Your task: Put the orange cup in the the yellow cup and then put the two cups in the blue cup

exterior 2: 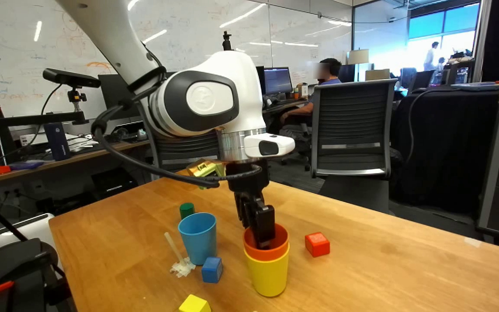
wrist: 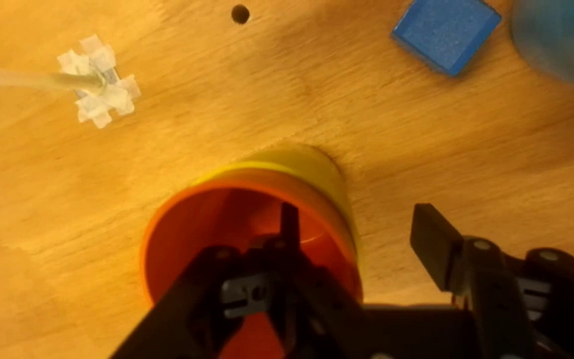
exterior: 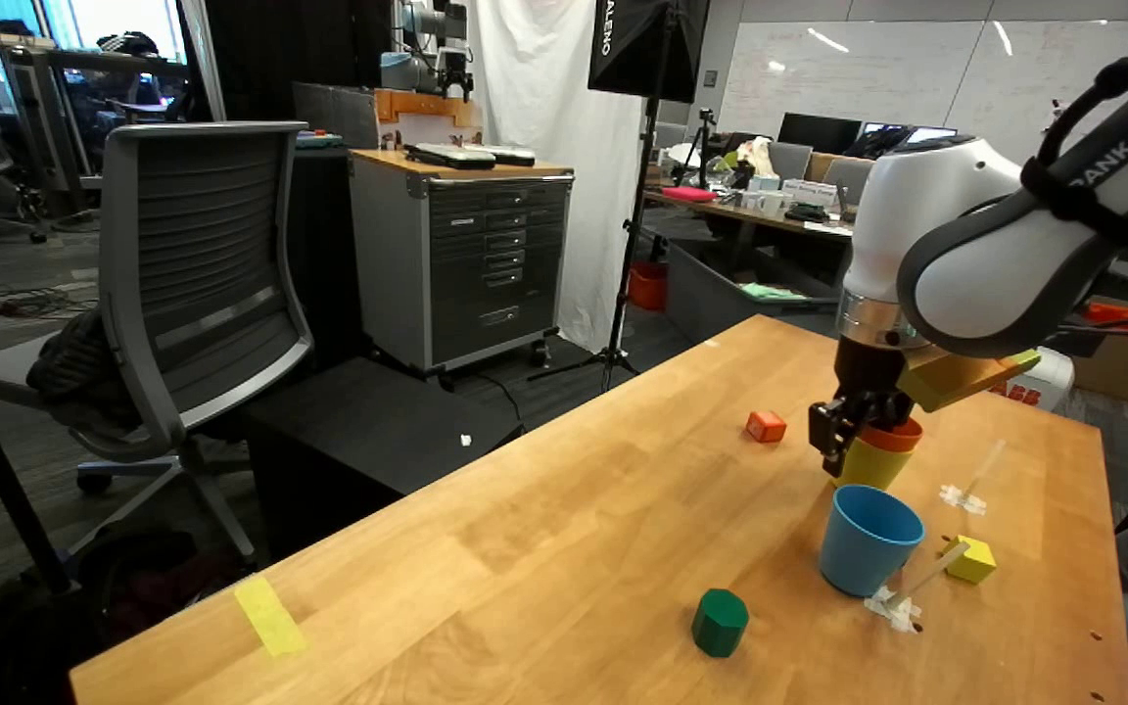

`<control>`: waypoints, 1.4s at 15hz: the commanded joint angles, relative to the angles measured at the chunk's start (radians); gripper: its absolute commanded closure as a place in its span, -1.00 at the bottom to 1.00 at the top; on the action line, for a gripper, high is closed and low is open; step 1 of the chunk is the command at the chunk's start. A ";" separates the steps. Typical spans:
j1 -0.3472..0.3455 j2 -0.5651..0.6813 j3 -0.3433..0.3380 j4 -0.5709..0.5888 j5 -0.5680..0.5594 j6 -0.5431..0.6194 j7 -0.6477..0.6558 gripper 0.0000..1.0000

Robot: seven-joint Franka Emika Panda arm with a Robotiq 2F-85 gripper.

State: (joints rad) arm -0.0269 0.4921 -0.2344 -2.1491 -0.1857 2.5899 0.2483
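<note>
Astride the walls of the yellow cup point(exterior 2: 269, 275) and nested orange cup point(exterior 2: 279, 247), your gripper point(wrist: 357, 234) stands wide, one finger inside; closing should pinch both.

Orange cup point(exterior 2: 278, 250): plain orange-red, inside and out
Yellow cup point(exterior 2: 269, 276): plain bright yellow on its outer wall
Blue cup point(exterior: 860, 554): plain light blue, inside and out
Claw point(wrist: 357, 237): black, with silver-grey inserts
Arm point(exterior 2: 247, 93): white and dark grey, pale lettering on a grey stretch
Worktop point(exterior: 525, 578): honey-brown wood, streaked with darker grain
Red block point(exterior: 766, 426): orange-red
Green block point(exterior: 720, 624): dark green
Blue block point(wrist: 446, 35): mid-blue
Yellow block point(exterior: 975, 563): lemon yellow
Tape strip point(exterior: 270, 615): pale yellow
</note>
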 commanded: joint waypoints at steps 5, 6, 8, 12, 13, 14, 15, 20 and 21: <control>-0.006 -0.018 0.005 -0.013 0.004 0.019 -0.013 0.98; -0.011 -0.019 0.011 -0.013 0.013 0.013 -0.021 1.00; -0.014 -0.018 0.013 -0.012 0.018 0.007 -0.023 0.98; -0.015 -0.026 0.014 -0.018 0.024 0.002 -0.023 0.96; -0.009 -0.030 0.008 -0.020 0.018 0.002 -0.014 0.96; -0.005 -0.033 0.005 -0.018 0.012 -0.012 -0.012 0.96; 0.001 -0.037 0.000 -0.014 0.011 -0.028 0.001 0.96; 0.010 -0.129 0.006 -0.041 0.012 -0.079 0.013 0.96; 0.015 -0.154 0.004 -0.051 0.006 -0.082 0.021 0.96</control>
State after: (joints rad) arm -0.0254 0.4461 -0.2330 -2.1504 -0.1782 2.5427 0.2527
